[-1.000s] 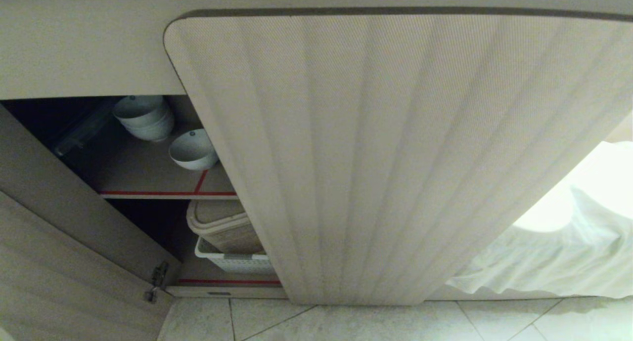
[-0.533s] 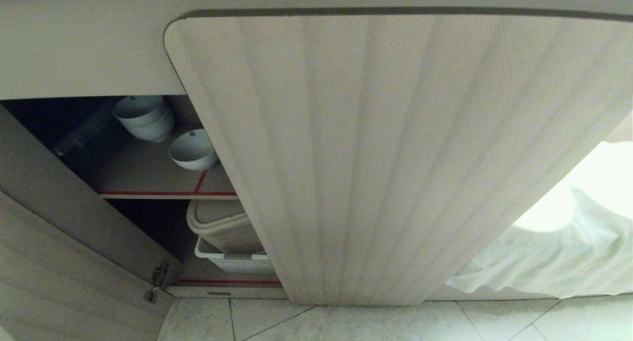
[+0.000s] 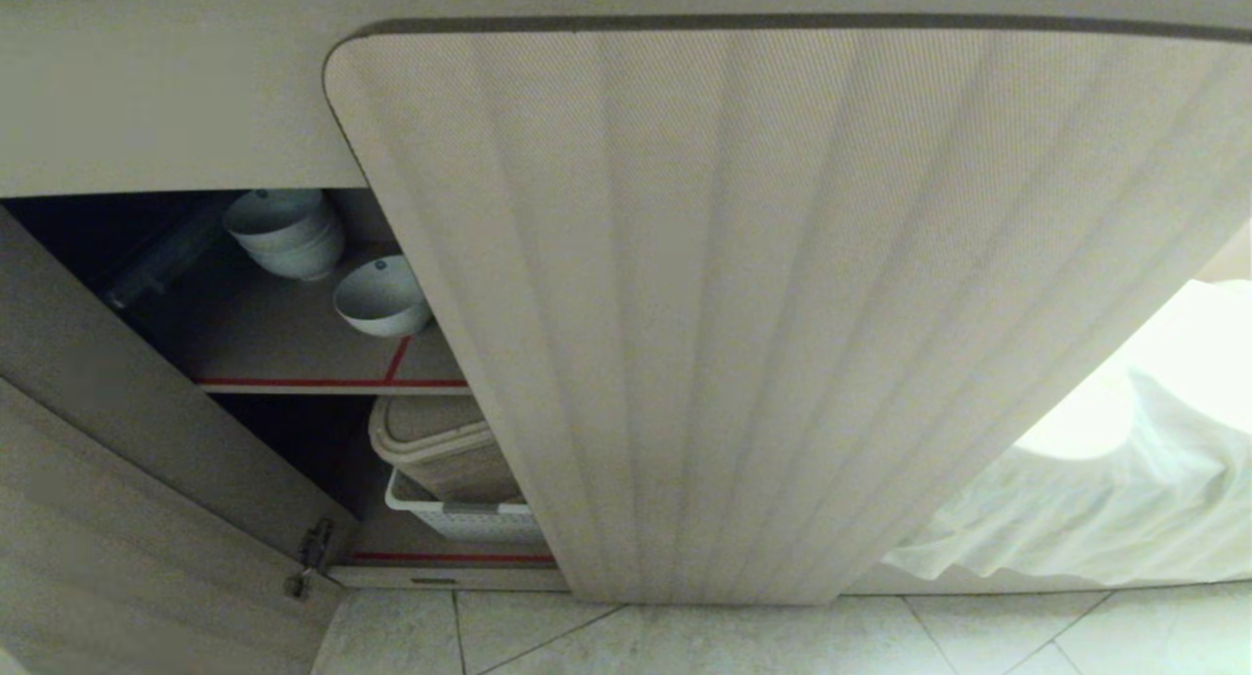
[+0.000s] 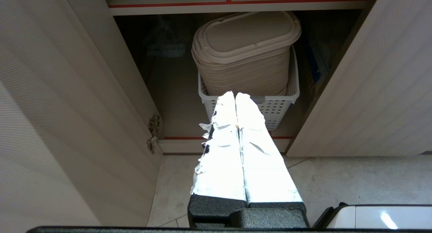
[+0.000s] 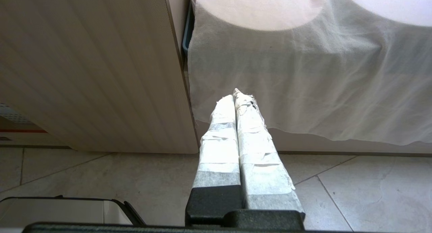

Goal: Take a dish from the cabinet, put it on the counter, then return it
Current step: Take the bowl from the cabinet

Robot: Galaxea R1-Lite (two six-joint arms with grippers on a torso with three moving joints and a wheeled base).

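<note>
Both pincers pressed closed and empty: left pincer (image 4: 235, 97) before basket (image 4: 270, 106), right pincer (image 5: 235, 97) before cloth (image 5: 320, 74).

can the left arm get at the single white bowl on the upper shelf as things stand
Probably yes. The single white bowl sits near the shelf's red-taped front edge, in the open gap between the cabinet doors, with nothing in front of it. The left gripper is lower, facing the white basket, jaws shut, so it must rise and open.

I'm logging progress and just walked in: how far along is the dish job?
Done: the beige ribbed cabinet stands open. In hand: nothing. Left gripper and right gripper are shut and empty, low before the cabinet. The small white ceramic bowl sits on the red-edged upper shelf. Whether it has already made its trip can't be told.
</note>
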